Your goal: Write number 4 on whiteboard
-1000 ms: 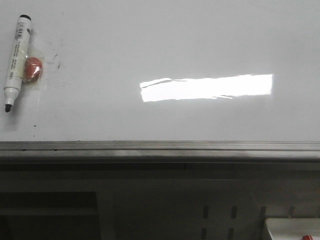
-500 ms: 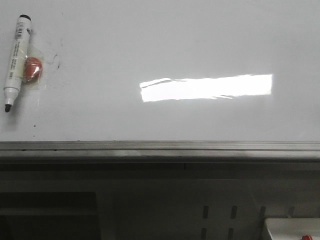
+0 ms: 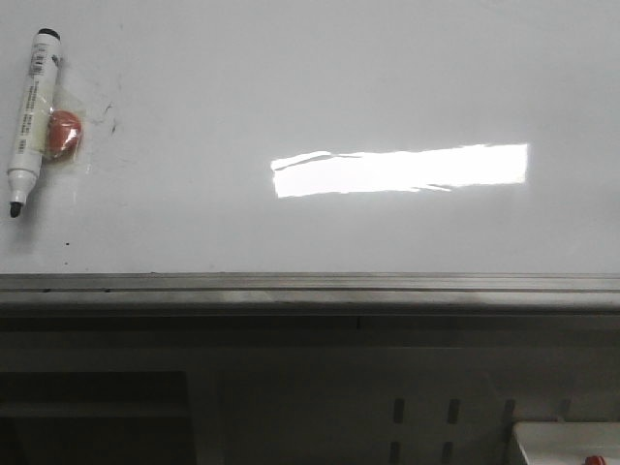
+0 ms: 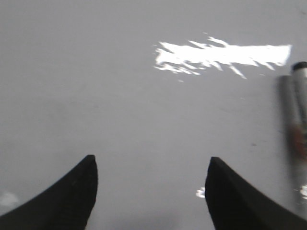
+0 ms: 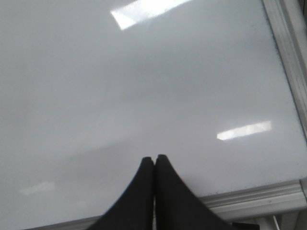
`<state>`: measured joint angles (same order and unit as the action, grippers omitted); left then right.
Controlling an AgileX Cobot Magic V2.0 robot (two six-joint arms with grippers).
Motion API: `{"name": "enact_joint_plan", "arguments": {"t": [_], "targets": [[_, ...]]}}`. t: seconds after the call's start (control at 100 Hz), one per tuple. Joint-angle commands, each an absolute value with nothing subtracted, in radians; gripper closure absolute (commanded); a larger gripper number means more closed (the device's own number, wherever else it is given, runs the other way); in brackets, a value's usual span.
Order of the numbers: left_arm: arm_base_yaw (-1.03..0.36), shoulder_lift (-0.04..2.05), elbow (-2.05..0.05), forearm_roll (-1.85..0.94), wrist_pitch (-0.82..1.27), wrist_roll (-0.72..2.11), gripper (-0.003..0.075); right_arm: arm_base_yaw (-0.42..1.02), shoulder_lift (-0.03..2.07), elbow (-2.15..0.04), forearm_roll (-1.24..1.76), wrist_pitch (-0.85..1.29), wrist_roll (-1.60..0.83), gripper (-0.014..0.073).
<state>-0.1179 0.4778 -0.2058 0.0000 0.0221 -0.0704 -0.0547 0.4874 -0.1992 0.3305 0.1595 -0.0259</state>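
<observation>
Whiteboard (image 3: 320, 87) fills upper front frame, unmarked as a second ago: no 4 yet, marker (image 3: 29, 121) unmoved at upper left. Left pincer (image 4: 151, 191) gapes empty near marker; right pincer (image 5: 154, 187) pressed closed, empty.

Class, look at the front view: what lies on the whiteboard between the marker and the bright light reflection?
Bare whiteboard, apart from an orange-red round piece beside the marker and faint smudges; the light reflection sits just right of centre.

No readable text from my station.
The marker (image 3: 30, 118) left of the whiteboard's (image 3: 339, 77) bright reflection carries a barcode label, its print illegible.
</observation>
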Motion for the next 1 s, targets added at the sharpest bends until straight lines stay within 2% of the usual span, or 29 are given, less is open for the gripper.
{"name": "enact_joint_plan", "arguments": {"t": [0.0, 0.15, 0.27, 0.54, 0.65, 0.72, 0.77, 0.82, 0.84, 0.99], "targets": [[-0.240, 0.540, -0.234, 0.000, -0.132, -0.068, 0.0290, -0.057, 0.498, -0.252, 0.313, 0.125, -0.085, 0.0658], [-0.488, 0.645, -0.234, -0.056, -0.192, -0.068, 0.0289, -0.056, 0.498, -0.293, 0.311, 0.195, -0.197, 0.0658], [-0.601, 0.748, -0.236, -0.088, -0.272, -0.068, 0.0289, -0.053, 0.498, -0.298, 0.311, 0.204, -0.196, 0.0658], [-0.625, 0.986, -0.313, -0.127, -0.376, -0.068, 0.0289, -0.005, 0.498, -0.298, 0.311, 0.195, -0.196, 0.0658], [-0.625, 1.053, -0.332, -0.225, -0.386, -0.068, 0.0298, 0.008, 0.498, -0.298, 0.311, 0.195, -0.196, 0.0658], [-0.625, 1.084, -0.332, -0.288, -0.386, -0.068, 0.0379, 0.019, 0.498, -0.298, 0.311, 0.197, -0.196, 0.0658], [-0.625, 1.102, -0.332, -0.290, -0.386, -0.067, 0.0511, 0.033, 0.498, -0.298, 0.311, 0.201, -0.196, 0.0658], [-0.625, 1.113, -0.332, -0.288, -0.386, -0.067, 0.0703, 0.050, 0.498, -0.299, 0.311, 0.221, -0.196, 0.0658], [-0.625, 1.116, -0.332, -0.286, -0.386, -0.067, 0.0746, 0.060, 0.498, -0.299, 0.311, 0.227, -0.196, 0.0658], [-0.625, 1.120, -0.332, -0.237, -0.389, -0.064, 0.0741, 0.173, 0.514, -0.332, 0.311, 0.317, -0.196, 0.0658]]}}
